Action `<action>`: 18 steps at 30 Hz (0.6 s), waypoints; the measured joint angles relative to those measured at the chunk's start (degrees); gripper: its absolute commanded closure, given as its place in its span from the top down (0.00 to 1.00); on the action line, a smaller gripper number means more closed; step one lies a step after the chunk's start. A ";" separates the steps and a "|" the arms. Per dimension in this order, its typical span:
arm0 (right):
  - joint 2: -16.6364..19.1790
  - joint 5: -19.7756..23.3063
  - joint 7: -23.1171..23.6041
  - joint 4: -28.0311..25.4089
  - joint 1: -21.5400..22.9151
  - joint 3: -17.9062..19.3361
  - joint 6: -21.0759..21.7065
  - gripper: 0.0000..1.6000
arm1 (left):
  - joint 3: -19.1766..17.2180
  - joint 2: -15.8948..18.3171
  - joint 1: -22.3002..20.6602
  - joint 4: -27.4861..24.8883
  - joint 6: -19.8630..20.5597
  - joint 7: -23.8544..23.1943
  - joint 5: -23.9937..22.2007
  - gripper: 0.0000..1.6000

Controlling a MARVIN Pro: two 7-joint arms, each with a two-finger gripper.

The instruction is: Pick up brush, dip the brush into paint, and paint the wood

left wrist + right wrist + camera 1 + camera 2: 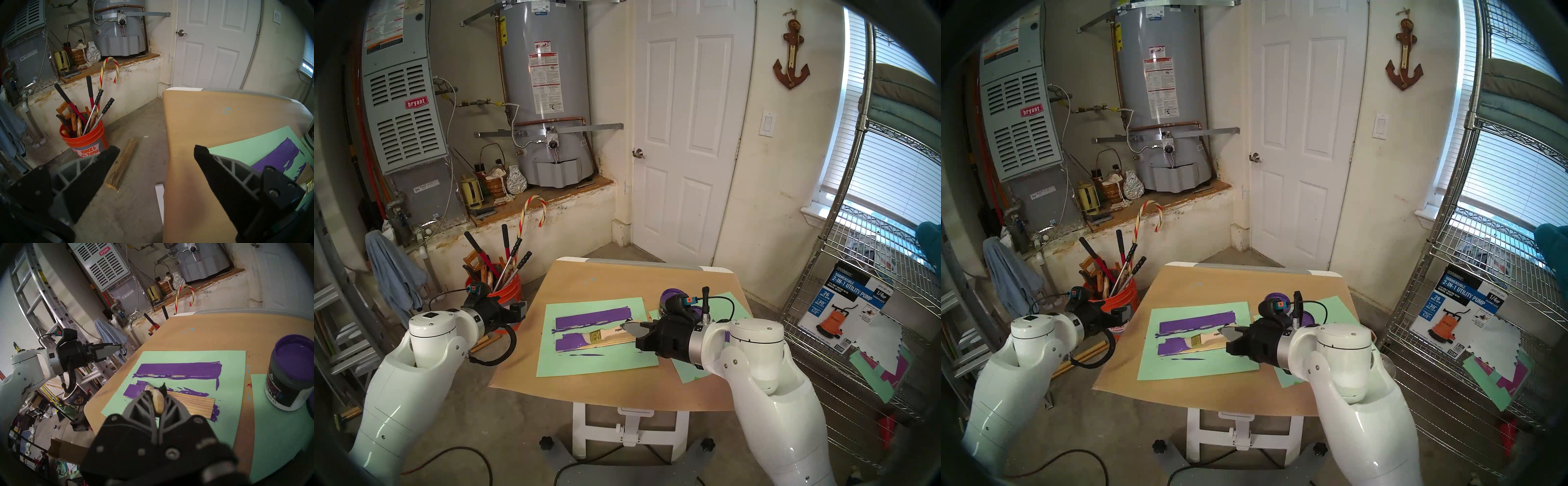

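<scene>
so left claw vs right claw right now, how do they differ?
The left claw stands open and empty; the right claw is shut on the brush handle.

The left claw hangs off the table's left edge, over the floor; the right claw is over the table, with the brush's bristles on the wood.

The left claw points toward the far wall; the right claw points across toward the robot's left.

Both are the same black two-fingered build.

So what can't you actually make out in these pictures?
- Brush bristles: right wrist view, hidden behind the right gripper.
- Paint jar: head views, mostly behind the right wrist.
- Jar label: partly blurred, cut off by the rim.
- Wood: near end covered by the gripper.
</scene>
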 measured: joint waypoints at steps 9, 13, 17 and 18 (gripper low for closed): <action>1.11 0.34 0.58 -1.08 -1.39 1.29 0.47 0.00 | 0.00 0.00 0.00 0.00 0.00 0.00 0.00 1.00; 1.64 0.38 0.75 -1.61 -2.03 1.80 0.55 0.00 | 0.00 0.00 0.00 0.00 0.00 0.00 0.00 1.00; 2.05 0.38 0.84 -1.86 -2.48 2.13 0.39 0.00 | 0.00 0.00 0.00 0.00 0.00 0.00 0.00 1.00; 2.13 0.37 0.86 -1.88 -2.55 2.20 0.32 0.00 | 0.00 0.00 0.00 0.00 0.00 0.00 0.00 1.00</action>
